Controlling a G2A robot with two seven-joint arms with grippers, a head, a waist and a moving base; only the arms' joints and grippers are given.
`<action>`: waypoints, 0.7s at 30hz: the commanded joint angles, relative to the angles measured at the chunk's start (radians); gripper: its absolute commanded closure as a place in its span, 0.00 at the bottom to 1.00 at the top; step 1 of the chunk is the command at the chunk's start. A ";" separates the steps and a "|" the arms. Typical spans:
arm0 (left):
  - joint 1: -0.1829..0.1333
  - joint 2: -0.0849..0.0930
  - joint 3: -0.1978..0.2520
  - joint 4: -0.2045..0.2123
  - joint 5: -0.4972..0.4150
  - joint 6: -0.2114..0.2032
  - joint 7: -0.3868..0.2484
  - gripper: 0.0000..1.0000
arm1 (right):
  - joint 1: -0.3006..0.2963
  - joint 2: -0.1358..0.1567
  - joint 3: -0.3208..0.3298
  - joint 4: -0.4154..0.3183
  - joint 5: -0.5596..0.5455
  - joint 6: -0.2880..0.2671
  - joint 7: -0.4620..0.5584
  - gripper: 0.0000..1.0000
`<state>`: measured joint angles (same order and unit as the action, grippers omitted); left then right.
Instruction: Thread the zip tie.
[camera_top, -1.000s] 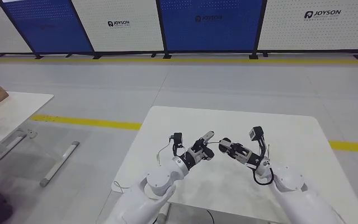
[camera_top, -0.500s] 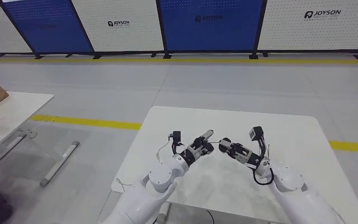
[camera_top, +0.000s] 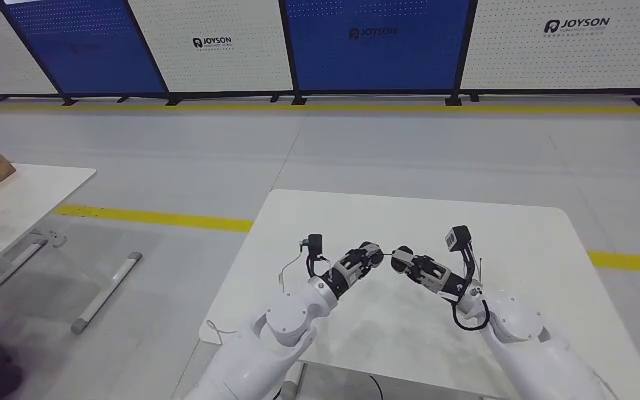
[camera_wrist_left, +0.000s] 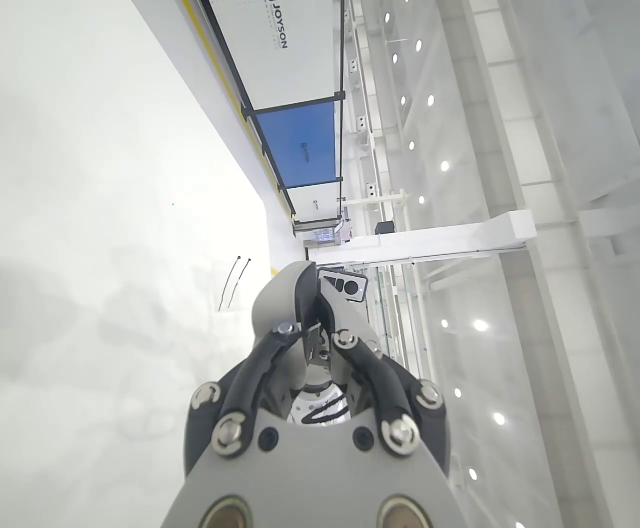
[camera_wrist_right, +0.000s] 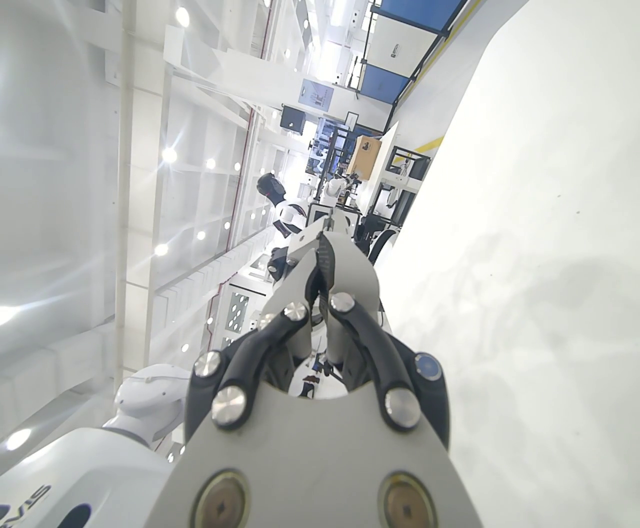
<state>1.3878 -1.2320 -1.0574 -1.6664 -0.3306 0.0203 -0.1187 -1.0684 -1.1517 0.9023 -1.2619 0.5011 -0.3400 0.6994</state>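
Above the middle of the white table (camera_top: 430, 215) my two grippers face each other tip to tip, a small gap apart. My left gripper (camera_top: 371, 254) (camera_wrist_left: 315, 295) is shut, and a thin strip of the zip tie (camera_wrist_left: 311, 334) shows pinched between its pads. My right gripper (camera_top: 400, 257) (camera_wrist_right: 320, 247) is shut too, with a small end of the tie poking out past its fingertips. The tie shows as a thin dark line in the top view.
Two spare black zip ties (camera_wrist_left: 235, 282) lie side by side on the table beyond the right arm, near its right edge. Floor with a yellow line surrounds the table, and another white table (camera_top: 40, 195) stands at the far left.
My left gripper has closed from fully open and now lines up level with the right gripper. The right arm has stayed where it was.
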 joint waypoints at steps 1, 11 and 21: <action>0.000 -0.001 0.002 0.001 0.006 0.000 0.001 1.00 | 0.000 0.000 0.000 0.000 0.000 0.000 0.000 1.00; 0.025 0.005 -0.005 -0.015 0.068 -0.047 -0.026 0.33 | 0.000 0.000 0.000 0.000 0.000 0.000 0.000 1.00; 0.033 0.004 0.003 -0.015 0.112 -0.064 -0.020 0.92 | 0.000 0.000 0.000 0.000 0.000 0.000 0.000 1.00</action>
<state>1.4200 -1.2274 -1.0558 -1.6817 -0.2213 -0.0436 -0.1389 -1.0684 -1.1517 0.9023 -1.2619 0.5011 -0.3400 0.6994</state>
